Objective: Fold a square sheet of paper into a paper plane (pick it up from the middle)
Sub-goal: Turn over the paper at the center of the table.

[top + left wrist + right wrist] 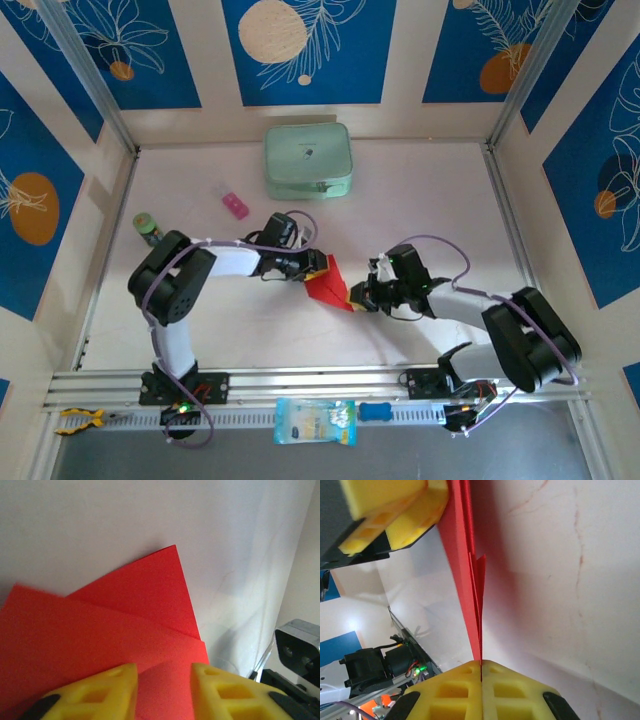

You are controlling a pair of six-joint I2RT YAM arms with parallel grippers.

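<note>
Square sheet of paper (328,283), bright red and lying in overlapping folded layers, is found near the middle of the table (430,220), between the two arms. It is not yet a slim dart; several angled flaps can be made out in the left wrist view, one pointed corner reaching away from the camera.

One edge of the square sheet of paper is clamped by the right gripper (481,677), whose yellow fingers are pressed together with the red edge caught in the seam between them. From that wrist the paper is seen edge-on, with its layers stacked close. This grip is judged to serve as an anchor, so that the layers are kept aligned while the other side is worked.

The left gripper (162,692) is placed at the opposite side of the paper, with its fingers apart and red paper showing in the gap beyond them. Whether the fingers touch the sheet cannot be told. Nothing is pinched there, so this gripper is judged to be free for a fresh hold or a crease.

Well apart, toward the far wall, a pale green case (308,160) and a small pink block (235,205) are left out of the work.
</note>
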